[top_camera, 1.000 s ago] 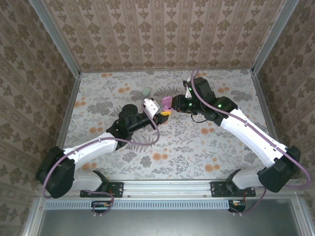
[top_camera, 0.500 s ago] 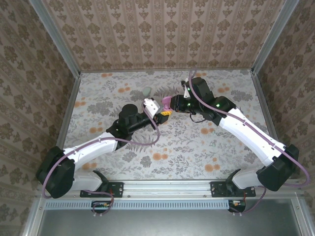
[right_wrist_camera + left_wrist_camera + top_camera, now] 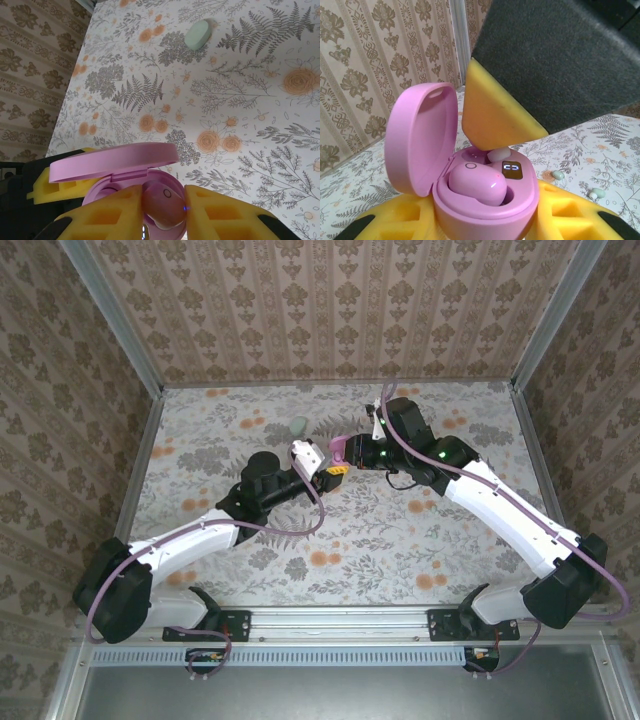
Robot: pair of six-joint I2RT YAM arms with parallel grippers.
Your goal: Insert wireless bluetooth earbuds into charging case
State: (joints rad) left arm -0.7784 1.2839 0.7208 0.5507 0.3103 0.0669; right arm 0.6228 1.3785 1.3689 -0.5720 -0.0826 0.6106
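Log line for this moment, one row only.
step: seating earbud in pink case | left fingers: shut on open pink case | right fingers: opening around earbud, at case's socket | green case: lying on table

A lab test booth (wallpapered panels [image 3: 330,310], aluminium frame [image 3: 112,315]).

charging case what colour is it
Pink, the charging case lid and body alike; the left wrist view shows it best.

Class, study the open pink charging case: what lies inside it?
In the charging case, a seated earbud fills the near socket beside a lit display. A second earbud sits between the yellow fingers of the right gripper; the socket beneath it is covered.
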